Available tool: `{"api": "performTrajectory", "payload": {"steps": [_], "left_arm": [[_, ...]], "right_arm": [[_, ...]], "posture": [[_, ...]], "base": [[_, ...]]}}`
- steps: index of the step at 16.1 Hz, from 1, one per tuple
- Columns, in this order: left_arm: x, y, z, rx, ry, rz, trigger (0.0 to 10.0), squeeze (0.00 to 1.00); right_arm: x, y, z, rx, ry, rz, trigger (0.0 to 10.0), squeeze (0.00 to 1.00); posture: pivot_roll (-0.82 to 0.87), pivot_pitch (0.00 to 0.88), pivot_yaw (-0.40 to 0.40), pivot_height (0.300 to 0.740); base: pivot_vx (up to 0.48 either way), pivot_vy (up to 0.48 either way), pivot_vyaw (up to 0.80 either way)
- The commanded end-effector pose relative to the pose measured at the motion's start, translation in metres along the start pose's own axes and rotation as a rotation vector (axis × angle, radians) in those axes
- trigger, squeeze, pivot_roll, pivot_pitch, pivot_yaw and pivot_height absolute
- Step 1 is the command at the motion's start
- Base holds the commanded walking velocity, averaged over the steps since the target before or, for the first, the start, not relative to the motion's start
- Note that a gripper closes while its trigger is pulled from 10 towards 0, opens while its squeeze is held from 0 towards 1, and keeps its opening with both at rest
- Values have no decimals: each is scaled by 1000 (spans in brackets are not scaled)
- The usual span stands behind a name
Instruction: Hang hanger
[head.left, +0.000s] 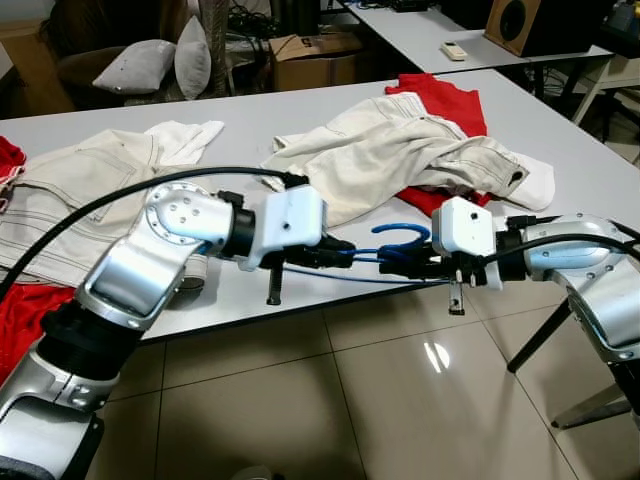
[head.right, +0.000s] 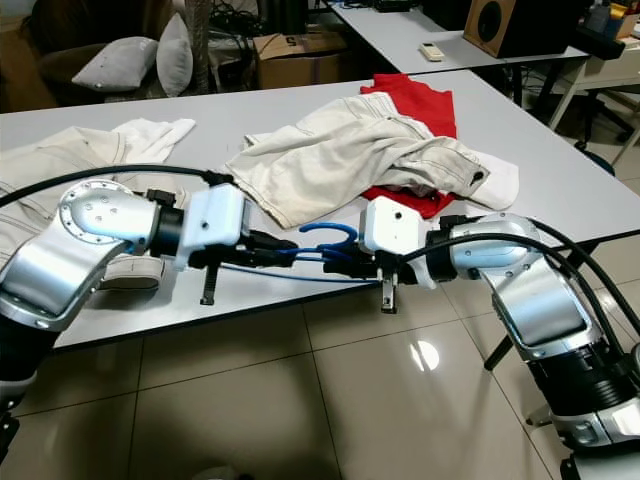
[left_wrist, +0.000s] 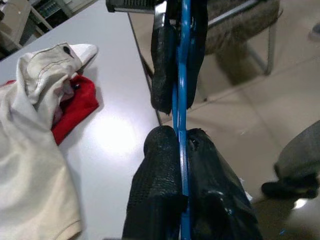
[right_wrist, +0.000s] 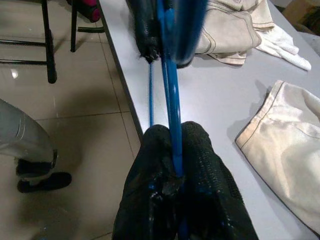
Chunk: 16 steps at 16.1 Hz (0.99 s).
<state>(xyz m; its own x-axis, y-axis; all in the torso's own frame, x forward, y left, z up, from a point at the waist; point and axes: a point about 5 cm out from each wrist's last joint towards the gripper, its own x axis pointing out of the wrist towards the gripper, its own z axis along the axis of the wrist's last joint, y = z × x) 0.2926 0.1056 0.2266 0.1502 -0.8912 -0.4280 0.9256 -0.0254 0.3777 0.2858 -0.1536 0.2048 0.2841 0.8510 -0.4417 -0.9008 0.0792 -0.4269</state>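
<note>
Both claws meet nose to nose in the middle of the frame, right over the front edge of the white table (head.left: 560, 150). The left claw (head.left: 345, 252) is clamped tight on a thin blue hanger (head.left: 400, 238), and the right claw (head.left: 395, 262) is pinched on the same hanger from the other side. In the wrist views the black fingers (left_wrist: 160, 190) squeeze the blue wire flat between them, no gap at all. The hanger's hook curls up between the two white wrist housings, and its bottom wire runs along just off the table edge.

Behind them, center frame, a cream jacket (head.left: 400, 150) lies crumpled on a red shirt (head.left: 440, 100). More cream clothes (head.left: 80, 180) sit at the left. A cardboard box (head.left: 315, 60) is at the top. No readable writing or labels anywhere.
</note>
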Motion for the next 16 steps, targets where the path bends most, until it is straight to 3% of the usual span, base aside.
{"api": "performTrajectory", "payload": {"steps": [1,3,4,5,10,11,13,14,15,16], "left_arm": [[-6,0,10,-7,-78,-32,10000,1000],[-11,2,8,18,-89,-10,10000,1000],[-16,2,7,13,-104,-24,10000,663],[-19,3,7,5,-116,-24,10000,0],[-50,9,10,-47,-202,68,10000,0],[-60,11,2,-100,-195,153,10000,0],[-66,10,-7,-152,-164,243,10000,0],[-72,8,-24,-210,-124,461,10000,0],[-72,0,-37,-274,-108,602,10000,0],[-62,-13,-45,-335,-109,695,10000,0]], "right_arm": [[-1,-4,5,-22,-3,-17,0,0],[-3,-4,4,-17,-2,-22,0,0],[-5,-3,3,-15,-1,-27,0,0],[-6,-2,3,-11,-4,-27,0,0],[-17,17,-5,96,-36,-56,0,0],[-20,22,-9,167,-68,-127,0,0],[-18,30,-12,226,-93,-199,0,0],[-12,46,-18,326,-127,-296,0,0],[-11,56,-23,407,-137,-404,0,0],[-12,62,-27,485,-136,-534,0,0]], "posture": [[-16,0,53,740],[-13,0,53,740],[-9,0,55,740],[-6,0,53,740],[-5,0,61,740],[-2,0,67,740],[2,0,66,740],[0,0,55,740],[5,0,42,740],[8,0,43,740]], "base": [[0,0,0],[0,0,0],[0,0,0],[0,0,0],[0,0,0],[0,0,0],[0,0,0],[0,0,0],[0,0,0],[0,0,0]]}}
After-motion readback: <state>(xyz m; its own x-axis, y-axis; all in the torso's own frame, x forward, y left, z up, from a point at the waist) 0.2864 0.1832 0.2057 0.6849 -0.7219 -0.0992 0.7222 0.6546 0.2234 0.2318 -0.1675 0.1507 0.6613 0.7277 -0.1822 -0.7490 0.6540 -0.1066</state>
